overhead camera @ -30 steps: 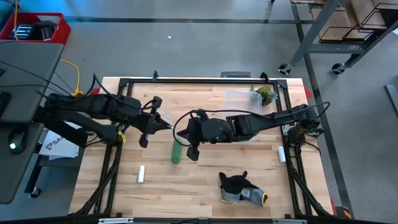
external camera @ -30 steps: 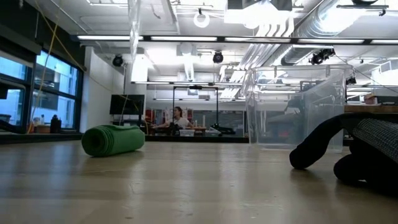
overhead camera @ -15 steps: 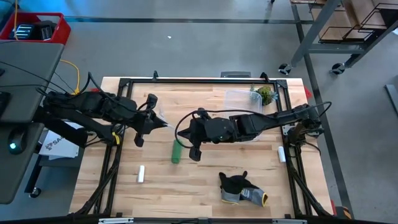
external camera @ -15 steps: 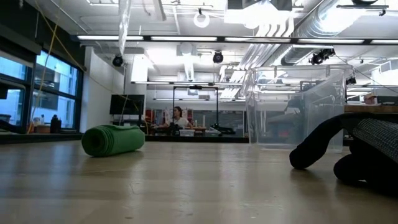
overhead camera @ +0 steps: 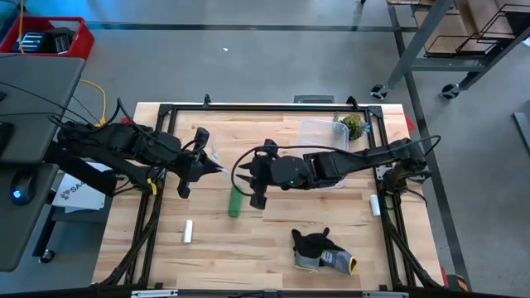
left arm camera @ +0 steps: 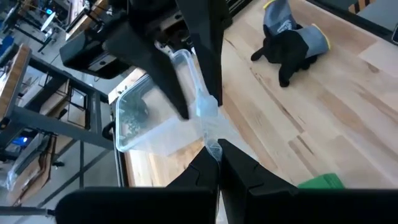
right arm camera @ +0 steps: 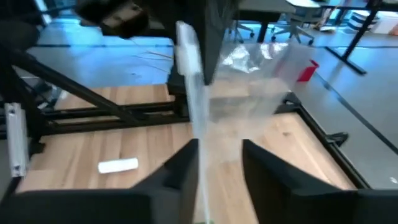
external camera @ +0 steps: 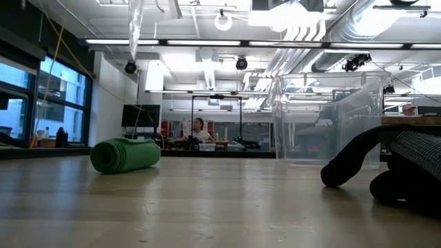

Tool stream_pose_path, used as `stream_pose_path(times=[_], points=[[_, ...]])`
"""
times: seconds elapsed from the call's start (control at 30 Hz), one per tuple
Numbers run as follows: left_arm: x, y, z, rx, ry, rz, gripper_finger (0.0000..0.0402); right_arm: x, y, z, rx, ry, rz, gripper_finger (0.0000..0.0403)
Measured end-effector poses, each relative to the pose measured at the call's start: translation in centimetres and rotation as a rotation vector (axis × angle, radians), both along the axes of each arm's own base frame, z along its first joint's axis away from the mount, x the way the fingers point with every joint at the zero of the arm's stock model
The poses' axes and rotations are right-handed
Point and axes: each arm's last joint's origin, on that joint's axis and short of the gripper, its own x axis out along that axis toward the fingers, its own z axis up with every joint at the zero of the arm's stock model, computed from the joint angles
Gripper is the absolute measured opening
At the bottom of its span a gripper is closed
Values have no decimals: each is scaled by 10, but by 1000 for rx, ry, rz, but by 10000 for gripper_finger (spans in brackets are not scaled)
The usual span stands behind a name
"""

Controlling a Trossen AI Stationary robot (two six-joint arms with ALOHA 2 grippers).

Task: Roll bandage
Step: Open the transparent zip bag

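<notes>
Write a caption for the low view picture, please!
A rolled green bandage lies on the wooden table, with a clear plastic box and a dark glove to its right.

The dark glove [external camera: 386, 169] is cut off at the low view's edge, and the right wrist view is blurred.

Bright ceiling strip lights [external camera: 207, 43] glare overhead at twelve o'clock; table shadows soft; right wrist view motion-blurred.

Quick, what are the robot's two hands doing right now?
Left hand: closed, pinching a piece of clear plastic.
Right hand: open, with the clear plastic hanging between its fingers.
</notes>
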Motion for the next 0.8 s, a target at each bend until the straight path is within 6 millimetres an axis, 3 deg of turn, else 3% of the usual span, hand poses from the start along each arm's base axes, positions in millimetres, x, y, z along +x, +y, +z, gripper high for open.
stream_pose_path(times=[0.2,0.8], points=[[0,0,0,23,-2,10,0,0,0,-1,-25,8,11,192],[0,2,0,89,-1,-20,0,4,-13,0,-49,1,10,193]])
